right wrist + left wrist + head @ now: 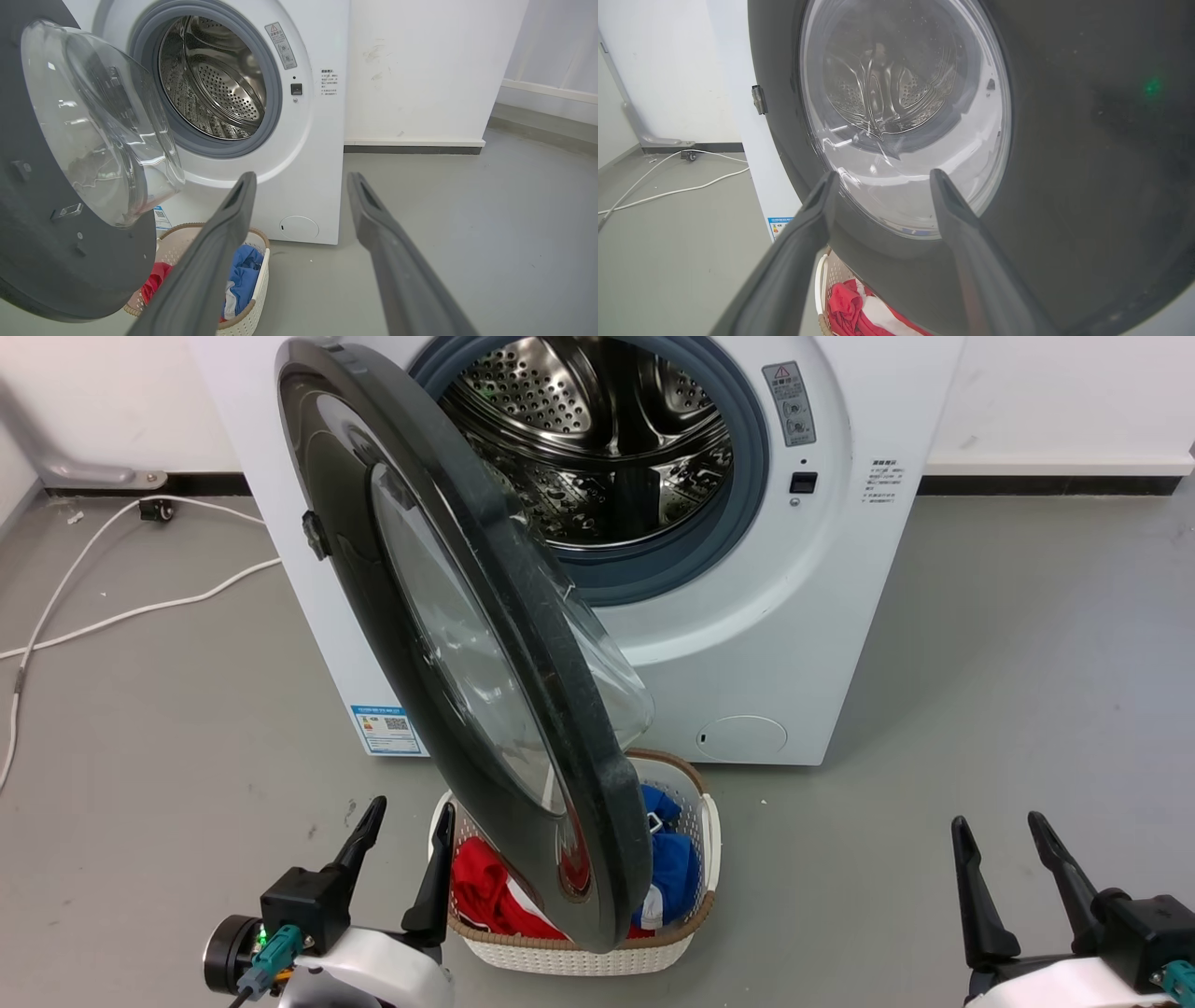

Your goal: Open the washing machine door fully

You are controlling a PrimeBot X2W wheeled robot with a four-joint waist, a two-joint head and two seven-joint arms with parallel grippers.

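Grey floor [1027, 663] fronts the white machine [803, 644]; the washing machine door [467, 644] stands half-swung over the laundry basket [579, 957]. Left gripper [412, 805] and right gripper [997, 819] gape empty — better to push its free rim leftward from inside, along its arc.

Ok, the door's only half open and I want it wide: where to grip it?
Probably the door's black rim at its free edge, farthest from the hinge, fingers straddling it from the front. That rim is thin and edge-on to the robot; the domed glass is bulky and smooth.
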